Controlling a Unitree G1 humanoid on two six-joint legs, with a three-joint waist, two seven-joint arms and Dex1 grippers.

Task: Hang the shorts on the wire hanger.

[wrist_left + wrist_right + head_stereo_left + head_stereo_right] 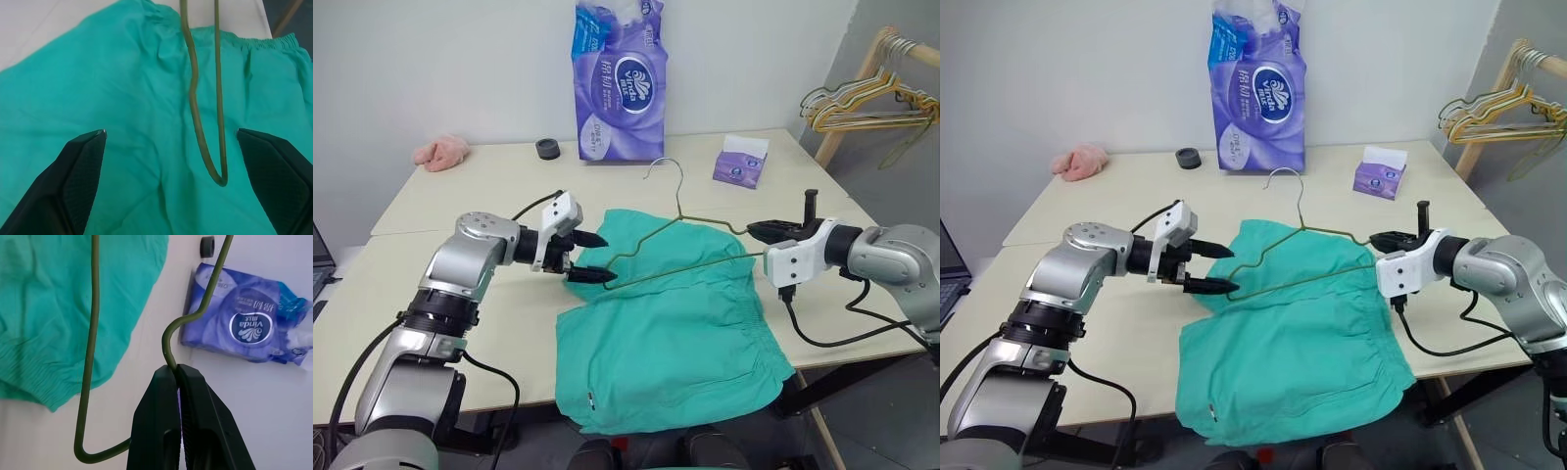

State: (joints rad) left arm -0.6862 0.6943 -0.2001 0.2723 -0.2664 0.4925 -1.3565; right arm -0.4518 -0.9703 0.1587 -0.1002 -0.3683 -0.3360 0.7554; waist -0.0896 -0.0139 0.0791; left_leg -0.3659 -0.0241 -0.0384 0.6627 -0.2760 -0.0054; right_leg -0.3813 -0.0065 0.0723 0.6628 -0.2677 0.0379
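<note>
At left, the left gripper (591,258) is held open around the near corner of the wire hanger (690,247), not clamped on it. The hanger is held just above the teal shorts (675,333), spread on the bench (489,196). At right, the right gripper (766,231) is clamped on the hanger's far corner. With one thin-wire pinch, the hanger may be twisted or dropped. A small tissue box is seen.

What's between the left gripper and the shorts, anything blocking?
Only the wire hanger's corner. The left gripper is open right over the shorts. The only thing near its fingers is the wire hanger, whose corner sits between them above the fabric; the right gripper is shut on the hanger's other end.
</note>
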